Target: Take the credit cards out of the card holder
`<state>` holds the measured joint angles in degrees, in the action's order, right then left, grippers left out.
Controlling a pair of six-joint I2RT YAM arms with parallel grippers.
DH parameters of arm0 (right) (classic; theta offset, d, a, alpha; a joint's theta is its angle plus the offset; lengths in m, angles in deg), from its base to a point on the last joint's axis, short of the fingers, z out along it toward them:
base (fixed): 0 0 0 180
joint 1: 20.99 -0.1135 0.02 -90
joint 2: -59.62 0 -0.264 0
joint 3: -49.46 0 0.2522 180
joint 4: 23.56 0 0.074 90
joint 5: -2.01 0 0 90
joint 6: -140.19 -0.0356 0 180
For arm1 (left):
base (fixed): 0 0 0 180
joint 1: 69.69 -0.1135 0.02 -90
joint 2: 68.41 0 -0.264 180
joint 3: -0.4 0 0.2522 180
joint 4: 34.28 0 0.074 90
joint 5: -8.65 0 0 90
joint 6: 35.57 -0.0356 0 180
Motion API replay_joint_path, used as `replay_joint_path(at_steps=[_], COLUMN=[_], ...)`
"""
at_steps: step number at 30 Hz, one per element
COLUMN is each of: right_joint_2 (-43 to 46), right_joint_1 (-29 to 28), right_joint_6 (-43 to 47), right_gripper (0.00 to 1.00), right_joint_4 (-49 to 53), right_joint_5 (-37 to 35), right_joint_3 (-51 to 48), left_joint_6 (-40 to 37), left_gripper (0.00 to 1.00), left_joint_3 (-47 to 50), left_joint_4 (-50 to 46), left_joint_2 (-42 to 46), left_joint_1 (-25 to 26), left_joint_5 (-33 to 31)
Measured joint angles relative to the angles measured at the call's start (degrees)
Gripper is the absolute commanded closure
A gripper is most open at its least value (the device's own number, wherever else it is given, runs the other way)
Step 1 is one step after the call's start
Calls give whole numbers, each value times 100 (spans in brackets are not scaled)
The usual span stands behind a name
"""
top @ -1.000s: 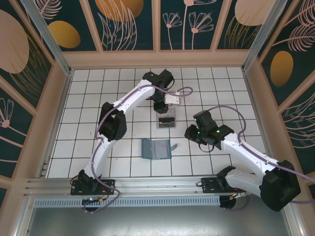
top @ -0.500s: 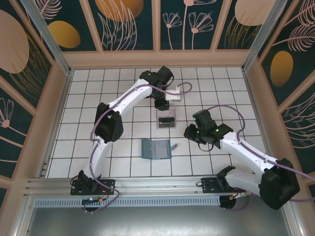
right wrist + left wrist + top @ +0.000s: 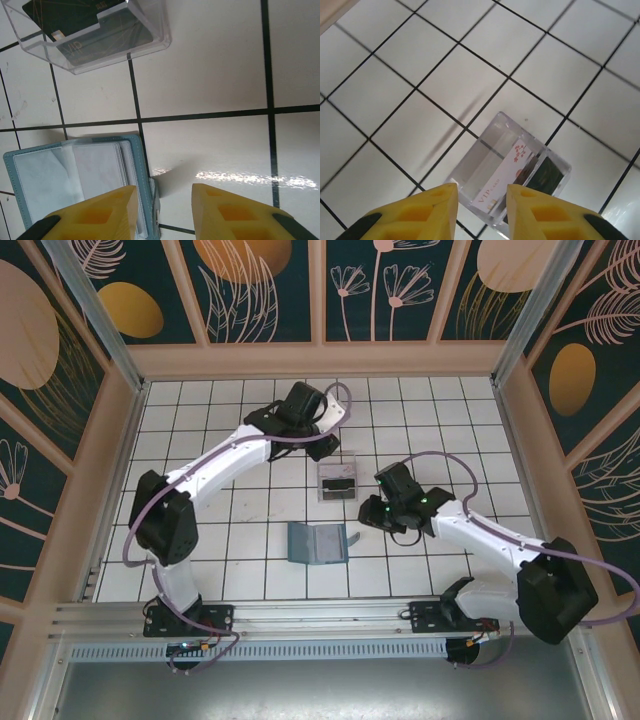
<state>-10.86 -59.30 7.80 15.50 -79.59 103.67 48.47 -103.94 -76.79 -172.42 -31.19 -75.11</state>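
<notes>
Near the middle of the white tiled table (image 3: 245, 575), a clear rectangular plastic tray (image 3: 338, 481) holds the credit cards (image 3: 85, 25): a white card with pink blossoms (image 3: 507, 172) and a dark card (image 3: 546, 175) beside it. At 6 o'clock from the tray lies the teal-blue folding card holder (image 3: 317, 543), opened flat, with blue-grey lining visible through its transparent sleeves. The left gripper (image 3: 480, 200) hovers over the tray, jaws released, grasping nothing. The right gripper (image 3: 162, 200), at 3 o'clock of the holder, is released also.
</notes>
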Motion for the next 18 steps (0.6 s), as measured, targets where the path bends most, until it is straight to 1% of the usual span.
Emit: replay_joint_path(at_steps=[4,10,13,18], right_joint_2=[-219,-452,-573,-699], right_joint_1=[-66,-168,-225,-315], right_joint_6=[39,164,205,249], right_gripper=[65,65,64,63], right_joint_4=[-4,-2,2,0], right_joint_5=[52,66,68,72], right_joint_3=[116,310,413,463], left_joint_6=[831,1729,2173,2881], left_gripper=[67,65,66,66], left_joint_3=[463,986,1001,1091], left_joint_4=[323,557,566,533], left_joint_2=[400,1029,1091,1082], left_joint_1=[0,0,0,0], left_joint_5=[-214,-702,-863,-861])
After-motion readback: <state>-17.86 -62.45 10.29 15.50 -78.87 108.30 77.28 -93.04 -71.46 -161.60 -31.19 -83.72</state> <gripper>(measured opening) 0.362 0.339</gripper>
